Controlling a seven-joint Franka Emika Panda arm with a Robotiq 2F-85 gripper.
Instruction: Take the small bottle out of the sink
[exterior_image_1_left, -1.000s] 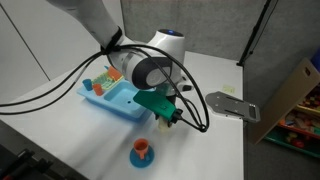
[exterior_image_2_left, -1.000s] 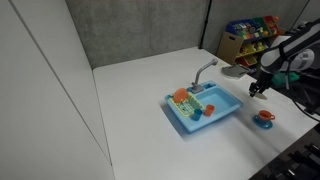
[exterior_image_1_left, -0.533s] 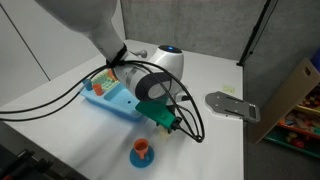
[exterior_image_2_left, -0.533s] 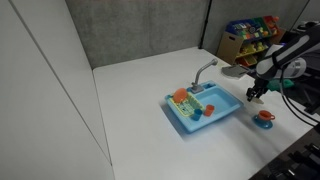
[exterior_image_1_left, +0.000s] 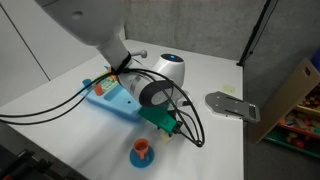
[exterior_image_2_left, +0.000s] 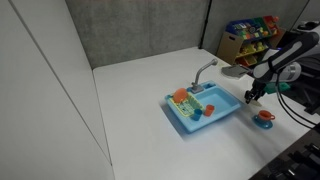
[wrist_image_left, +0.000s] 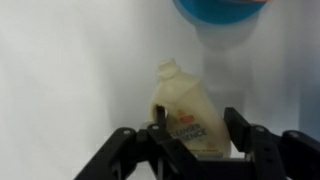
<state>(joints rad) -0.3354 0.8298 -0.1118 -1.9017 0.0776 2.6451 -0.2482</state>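
Observation:
The small bottle (wrist_image_left: 188, 112) is cream-coloured with a printed label. It sits between my gripper's (wrist_image_left: 195, 128) two black fingers in the wrist view, and the fingers are shut on its sides. In both exterior views the gripper (exterior_image_1_left: 171, 123) (exterior_image_2_left: 248, 97) is outside the blue toy sink (exterior_image_1_left: 112, 101) (exterior_image_2_left: 222, 112), low over the white table beside the sink's end. The bottle shows as a small pale shape in the exterior views.
A blue saucer with an orange cup (exterior_image_1_left: 141, 152) (exterior_image_2_left: 264, 117) stands on the table close to the gripper; its blue rim (wrist_image_left: 222, 8) shows in the wrist view. The sink holds small orange and red items (exterior_image_2_left: 186, 98). A grey plate (exterior_image_1_left: 228, 103) lies beyond. Shelves of toys (exterior_image_2_left: 250, 35) stand at the back.
The gripper has moved down toward the table beside the sink, still holding the bottle.

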